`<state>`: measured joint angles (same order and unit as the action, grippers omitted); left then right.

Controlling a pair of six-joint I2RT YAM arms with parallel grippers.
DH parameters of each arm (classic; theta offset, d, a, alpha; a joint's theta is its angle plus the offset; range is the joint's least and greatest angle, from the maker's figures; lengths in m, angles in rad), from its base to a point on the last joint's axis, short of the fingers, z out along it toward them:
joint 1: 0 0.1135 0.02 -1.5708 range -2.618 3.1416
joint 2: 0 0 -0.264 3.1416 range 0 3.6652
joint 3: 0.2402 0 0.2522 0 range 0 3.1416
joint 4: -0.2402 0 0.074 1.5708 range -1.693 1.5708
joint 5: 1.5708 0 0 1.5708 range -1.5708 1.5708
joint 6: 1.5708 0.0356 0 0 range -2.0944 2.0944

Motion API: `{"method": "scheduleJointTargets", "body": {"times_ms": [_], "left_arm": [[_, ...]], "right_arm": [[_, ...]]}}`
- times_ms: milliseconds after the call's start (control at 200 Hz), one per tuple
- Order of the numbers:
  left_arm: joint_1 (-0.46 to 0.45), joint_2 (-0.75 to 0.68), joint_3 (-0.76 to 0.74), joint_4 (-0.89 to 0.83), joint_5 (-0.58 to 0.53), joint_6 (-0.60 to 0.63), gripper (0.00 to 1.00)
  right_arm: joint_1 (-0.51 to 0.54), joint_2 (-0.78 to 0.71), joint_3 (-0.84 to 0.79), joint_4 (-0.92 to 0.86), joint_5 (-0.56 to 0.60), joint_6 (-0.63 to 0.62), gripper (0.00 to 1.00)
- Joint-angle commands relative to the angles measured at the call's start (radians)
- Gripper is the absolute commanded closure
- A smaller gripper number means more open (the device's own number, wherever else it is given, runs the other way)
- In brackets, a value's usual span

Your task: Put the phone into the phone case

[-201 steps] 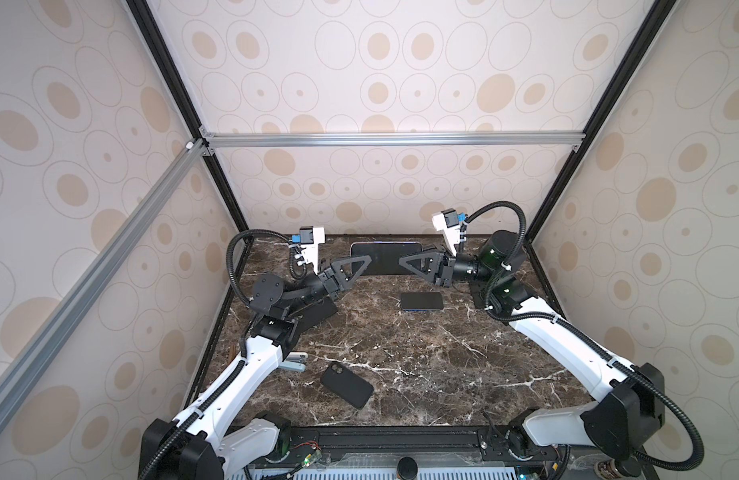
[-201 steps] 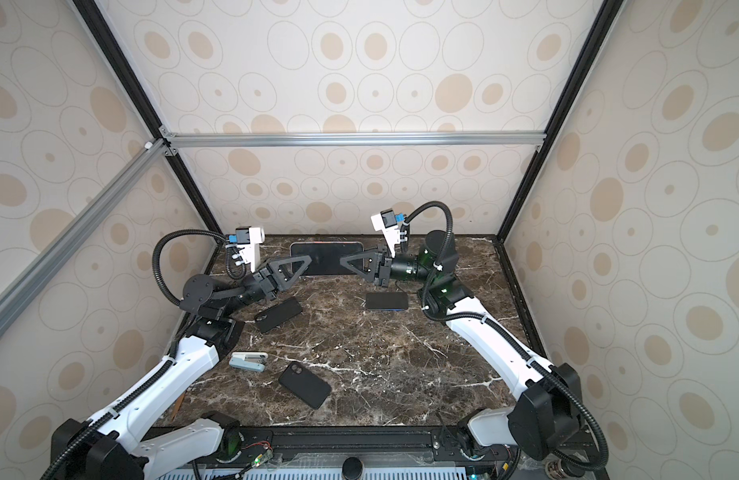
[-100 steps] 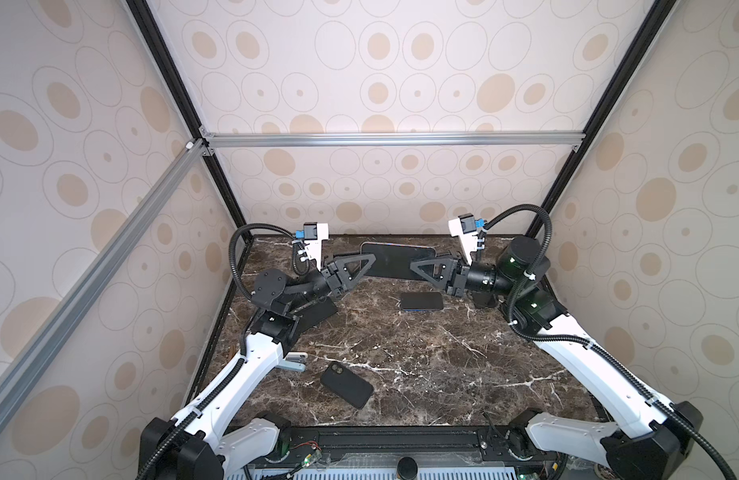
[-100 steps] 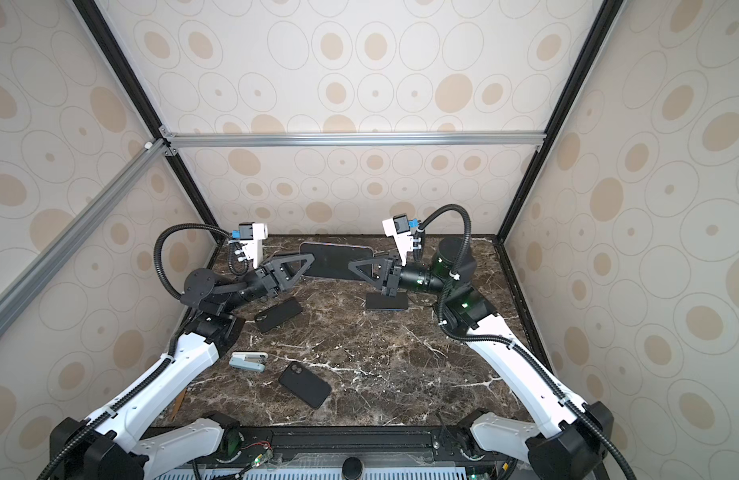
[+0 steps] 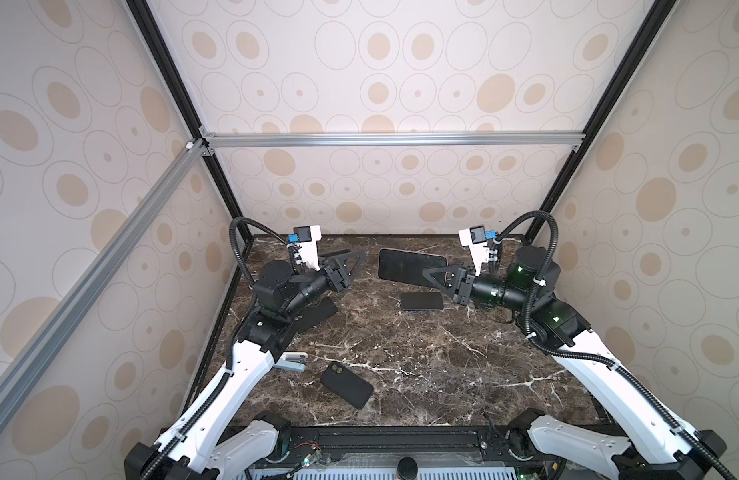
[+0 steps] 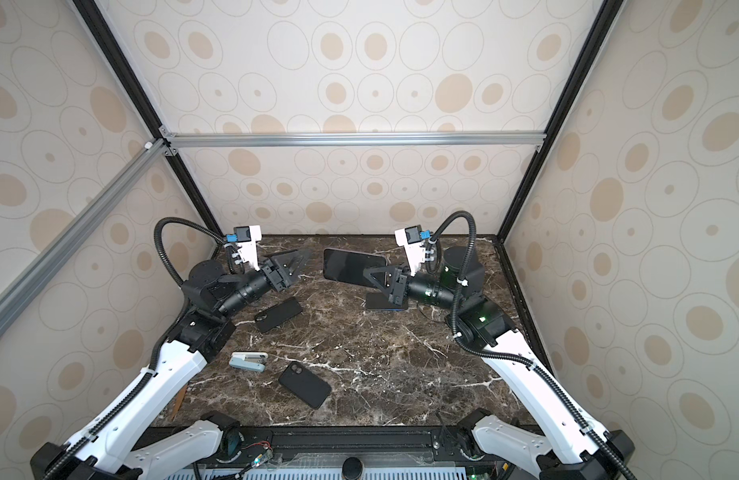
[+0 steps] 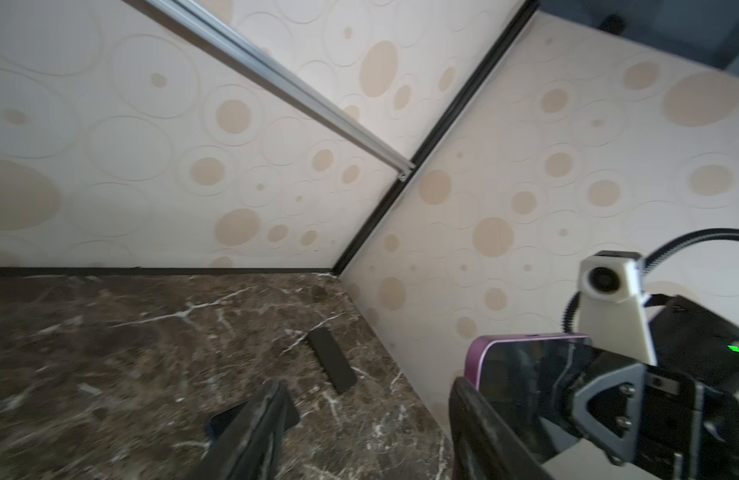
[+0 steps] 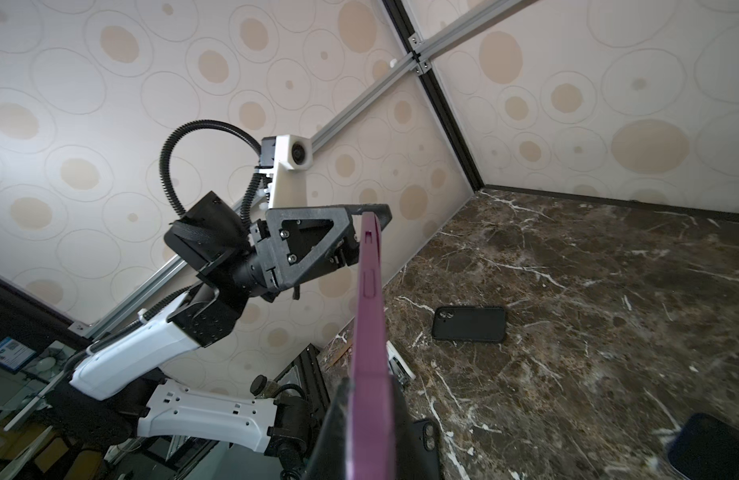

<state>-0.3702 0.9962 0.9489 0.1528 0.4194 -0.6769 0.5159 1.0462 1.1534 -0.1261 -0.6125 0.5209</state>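
Right end effector [image 5: 426, 272] clamps the purple-edged black phone [image 5: 401, 264] aloft; left end effector [image 7: 365, 397] gapes empty; phone not yet cased.

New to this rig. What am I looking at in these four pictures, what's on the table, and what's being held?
Two white robot arms reach over a marble table inside a papered booth. Each arm ends in a two-fingered claw.

The two wide pictures come from one camera head above, so they show nearly the same scene. The other two come from a small camera on each arm's wrist, looking along its claw.

The right claw is shut on a phone with a purple rim, held above the table. The left claw is open and empty, close to the phone's other end.

On the table lie a dark phone, a black phone case near the front, a second black case by the left arm, and a small pale-blue item, perhaps a stapler.
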Motion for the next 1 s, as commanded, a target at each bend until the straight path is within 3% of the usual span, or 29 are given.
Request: {"method": "scheduleJointTargets", "body": {"times_ms": [0,90,225,380,525,730,855,995], "left_arm": [[0.005,-0.054,0.059,-0.311,-0.235,0.144,0.38],[0.002,-0.074,0.049,-0.497,-0.27,0.144,0.4],[-0.022,-0.101,-0.036,-0.685,-0.21,0.119,0.45],[-0.127,-0.102,-0.136,-0.794,-0.18,0.065,0.47],[-0.273,-0.093,-0.244,-0.732,-0.187,-0.054,0.47],[-0.428,-0.017,-0.389,-0.515,-0.179,-0.188,0.45],[-0.478,0.062,-0.446,-0.378,-0.158,-0.227,0.45],[-0.49,0.115,-0.457,-0.377,-0.178,-0.193,0.45]], "right_arm": [[0.006,-0.036,0.008,-0.096,0.095,-0.04,1.0],[0.006,-0.034,0.01,-0.174,0.125,-0.052,1.0],[0.005,-0.025,-0.032,-0.207,0.127,-0.043,1.0],[0.006,-0.014,-0.093,-0.193,0.119,-0.009,1.0],[0.006,-0.023,-0.133,-0.195,0.11,-0.015,1.0],[0.006,-0.018,-0.16,-0.221,0.124,-0.034,1.0],[0.006,0.003,-0.151,-0.238,0.123,-0.052,1.0],[0.006,0.003,-0.155,-0.231,0.131,-0.058,1.0]]}}
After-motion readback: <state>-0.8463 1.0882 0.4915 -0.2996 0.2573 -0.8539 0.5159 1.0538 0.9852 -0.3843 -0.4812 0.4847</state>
